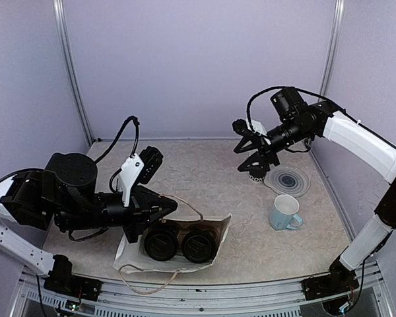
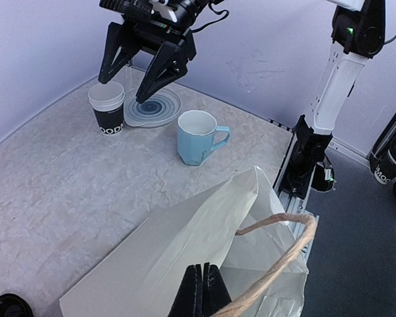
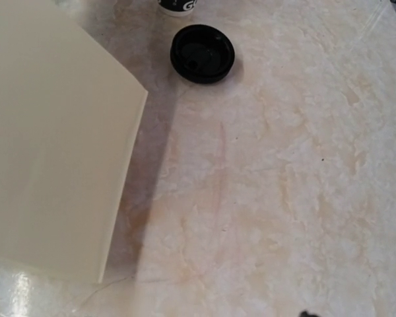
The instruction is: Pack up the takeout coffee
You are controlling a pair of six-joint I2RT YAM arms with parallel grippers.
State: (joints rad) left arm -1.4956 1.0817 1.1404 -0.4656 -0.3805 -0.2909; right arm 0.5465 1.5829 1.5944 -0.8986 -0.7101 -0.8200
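Observation:
A white paper bag (image 1: 221,228) stands upright at the front, mouth up, with two lidded black takeout cups (image 1: 162,242) (image 1: 199,244) inside. My left gripper (image 2: 203,285) is shut on the bag's twine handle. An open black cup with white lettering (image 2: 107,109) stands at the back right. My right gripper (image 1: 254,166) hovers open just above it, holding nothing. A loose black lid (image 3: 202,53) lies on the table by the bag (image 3: 46,145), below the foot of another lettered cup (image 3: 178,5).
A light-blue mug (image 1: 286,212) stands right of centre. A plate with blue rings (image 1: 289,179) lies behind it, beside the open cup. The bag's twine handle (image 2: 284,257) loops from my left fingers. The right arm's base and the table edge (image 2: 287,191) are near the bag's mouth.

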